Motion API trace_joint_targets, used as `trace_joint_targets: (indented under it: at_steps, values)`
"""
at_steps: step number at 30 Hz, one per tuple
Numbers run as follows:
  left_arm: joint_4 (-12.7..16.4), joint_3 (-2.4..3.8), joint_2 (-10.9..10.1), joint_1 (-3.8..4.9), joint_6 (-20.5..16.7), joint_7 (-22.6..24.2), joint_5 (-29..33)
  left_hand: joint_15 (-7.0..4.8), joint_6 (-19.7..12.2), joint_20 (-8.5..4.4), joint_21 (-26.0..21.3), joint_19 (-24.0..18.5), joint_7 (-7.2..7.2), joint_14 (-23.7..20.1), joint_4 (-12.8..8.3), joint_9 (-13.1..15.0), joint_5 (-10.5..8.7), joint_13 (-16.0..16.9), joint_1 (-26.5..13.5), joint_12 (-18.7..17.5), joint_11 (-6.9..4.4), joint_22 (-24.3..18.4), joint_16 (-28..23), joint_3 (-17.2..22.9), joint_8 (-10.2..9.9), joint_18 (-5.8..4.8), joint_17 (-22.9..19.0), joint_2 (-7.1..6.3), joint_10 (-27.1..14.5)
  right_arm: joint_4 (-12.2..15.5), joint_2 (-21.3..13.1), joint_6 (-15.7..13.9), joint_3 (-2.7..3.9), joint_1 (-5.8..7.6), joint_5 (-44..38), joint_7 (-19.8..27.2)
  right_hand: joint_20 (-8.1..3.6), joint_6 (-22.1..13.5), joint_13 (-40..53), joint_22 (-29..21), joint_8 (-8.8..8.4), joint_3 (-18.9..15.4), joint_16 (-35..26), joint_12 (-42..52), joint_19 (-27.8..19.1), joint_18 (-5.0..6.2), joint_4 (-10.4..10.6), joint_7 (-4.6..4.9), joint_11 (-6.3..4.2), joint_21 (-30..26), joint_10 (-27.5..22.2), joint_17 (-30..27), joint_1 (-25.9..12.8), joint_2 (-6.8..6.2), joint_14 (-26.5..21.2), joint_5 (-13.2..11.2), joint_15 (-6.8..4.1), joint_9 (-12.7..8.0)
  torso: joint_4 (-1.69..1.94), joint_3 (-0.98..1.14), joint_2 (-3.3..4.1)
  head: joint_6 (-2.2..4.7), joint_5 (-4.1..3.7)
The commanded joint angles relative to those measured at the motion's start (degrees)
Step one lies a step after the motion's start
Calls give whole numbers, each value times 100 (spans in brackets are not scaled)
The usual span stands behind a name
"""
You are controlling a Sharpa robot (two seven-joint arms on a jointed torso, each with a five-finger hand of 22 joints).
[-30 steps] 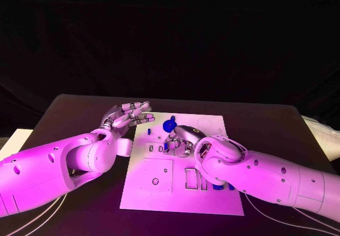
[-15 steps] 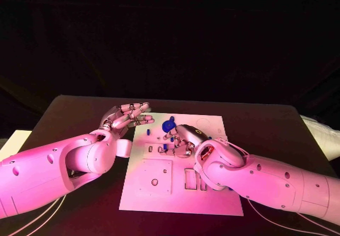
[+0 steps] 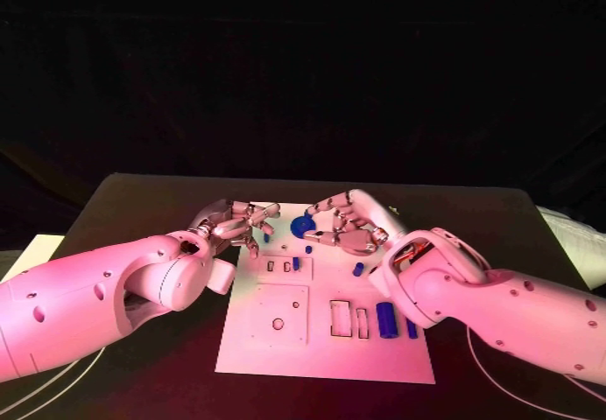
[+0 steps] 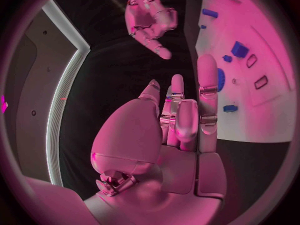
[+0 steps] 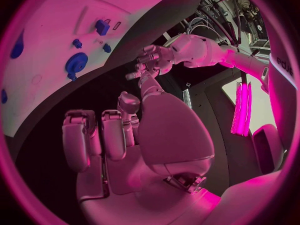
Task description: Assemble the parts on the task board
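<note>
Left robot hand (image 3: 236, 219): fingers curled, empty, at board (image 3: 322, 350) edge.
Right robot hand (image 3: 346, 222): curled, empty, above disc (image 3: 303, 227).

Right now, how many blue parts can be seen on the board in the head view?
7: a disc and one piece by the left hand, three pieces mid-board, two by the right arm. The right hand may hide more.
</note>
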Motion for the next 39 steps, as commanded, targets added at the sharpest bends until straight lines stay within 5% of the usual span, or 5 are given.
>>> trace_joint_targets:
  at_steps: [1,8,14,21,39]
  values:
    - [-9,45,49,39,812,-2069,-1722,-49,-10,-75,1032,-75,-65,355,294,139,-42,858,-270,1056,-65,1084,652,-263,309,-151,757,-24,-341,82,-217,-309,45,73,1324,460,22,75,-10,585,41,46,-34,-11,52,46,1,0,-7,-31,-43,139,28,62,310,55,0,11,-47,42,-83,-42,33]
    - [-253,86,353,230,1924,-3693,-3352,-175,-224,-85,2630,-278,-238,581,312,901,-114,3321,-541,3637,-188,2865,1336,-828,1520,-257,1673,268,-623,-65,-648,-518,97,324,2036,419,10,92,-82,475,38,31,-93,-87,-11,71,5,-5,-13,-87,-78,39,18,118,291,171,-9,9,-106,75,-163,-97,87]
    - [-478,93,629,329,2334,-4171,-4176,-257,-355,-137,3304,-78,-357,608,316,1442,-236,4212,-635,4393,-287,3747,1389,-1060,2164,-395,1752,365,-175,-195,-746,-570,104,376,2284,391,6,92,-104,453,30,7,-113,-100,-23,76,21,-4,-13,-101,-85,16,-11,145,287,259,-12,6,-132,105,-193,-140,129]
    - [-728,93,930,385,2506,-4307,-4361,-306,-599,-168,3565,-11,-417,608,319,1973,-292,4592,-651,4678,-324,4113,1389,-1255,2649,-454,1752,393,-8,-269,-754,-522,104,388,2339,321,5,93,-111,453,27,-8,-117,-103,-22,76,29,-3,-13,-102,-86,13,-27,144,287,282,-12,6,-130,107,-189,-152,143]
    - [-1246,94,1467,463,3044,-4392,-4535,-328,-670,-187,3718,61,-450,608,312,2225,-317,4764,-676,4804,-352,4339,1389,-1336,2842,-494,1752,409,90,-343,-676,-382,100,390,2350,214,4,98,-121,452,27,-32,-122,-107,-21,75,43,-5,-14,-103,-86,7,-52,144,287,303,-12,6,-134,98,-171,-184,137]
